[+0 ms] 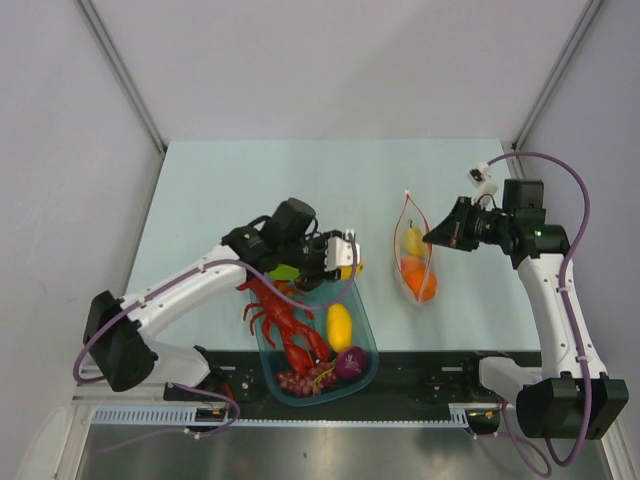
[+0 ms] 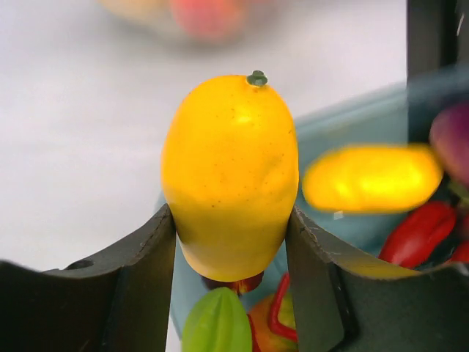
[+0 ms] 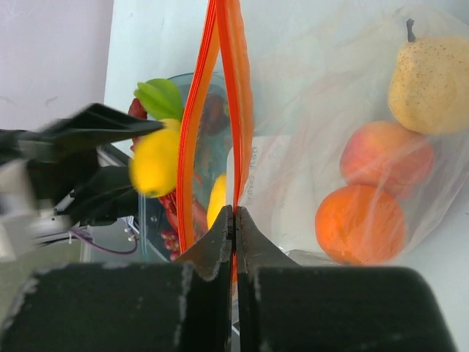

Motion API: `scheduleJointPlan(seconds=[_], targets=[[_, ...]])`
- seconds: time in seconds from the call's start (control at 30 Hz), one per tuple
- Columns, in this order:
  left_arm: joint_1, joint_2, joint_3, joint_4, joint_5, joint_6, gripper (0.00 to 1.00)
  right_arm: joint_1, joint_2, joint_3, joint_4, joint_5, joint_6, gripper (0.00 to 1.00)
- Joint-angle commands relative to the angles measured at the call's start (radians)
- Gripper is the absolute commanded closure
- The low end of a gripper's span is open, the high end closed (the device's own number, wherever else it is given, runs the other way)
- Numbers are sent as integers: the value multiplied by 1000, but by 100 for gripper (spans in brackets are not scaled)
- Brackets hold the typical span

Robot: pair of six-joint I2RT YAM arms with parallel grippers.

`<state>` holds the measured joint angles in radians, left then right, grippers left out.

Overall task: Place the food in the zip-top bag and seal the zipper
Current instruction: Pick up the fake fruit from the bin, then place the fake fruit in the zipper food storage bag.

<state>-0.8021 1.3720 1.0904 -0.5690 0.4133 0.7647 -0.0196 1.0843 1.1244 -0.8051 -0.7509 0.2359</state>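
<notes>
- Now, nearest me, the blue tub [image 1: 365,335] holds the lobster [image 1: 290,325] and a second mango [image 1: 340,325].
- Above its far rim, my left gripper [image 2: 231,220] clamps a yellow mango [image 2: 231,147].
- Further right, my right gripper [image 3: 234,216] pinches the zipper [image 3: 220,88], holding the zip-top bag [image 3: 293,147] open. I should carry the mango between the red strips and release low.

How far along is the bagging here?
Done: a pear, a peach and an orange lie inside the zip-top bag. In hand: the left gripper holds a yellow fruit near the blue tub; the right gripper pinches the zipper, mouth open. Left: a second yellow fruit and purple pieces in the tub, then sealing.
</notes>
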Motion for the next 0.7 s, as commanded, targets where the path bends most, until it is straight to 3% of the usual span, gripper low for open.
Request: scheduleJointPlan(seconds=[0.0, 0.07, 0.17, 0.33, 0.53, 0.67], targets=[[3, -54, 176, 97, 133, -275, 71, -5, -26, 40, 47, -44, 28, 100], [-5, -12, 265, 187, 119, -495, 70, -5, -27, 41, 53, -56, 39, 100], [-52, 73, 365, 337, 72, -690, 67, -5, -27, 40, 53, -67, 52, 100], [-86, 170, 402, 438, -45, -908, 65, -8, -26, 40, 53, -73, 65, 100], [-112, 219, 341, 592, -80, -1025, 59, -19, -11, 23, 83, -97, 118, 100], [-118, 260, 342, 580, -122, -1022, 54, -34, -9, 14, 103, -113, 143, 100]])
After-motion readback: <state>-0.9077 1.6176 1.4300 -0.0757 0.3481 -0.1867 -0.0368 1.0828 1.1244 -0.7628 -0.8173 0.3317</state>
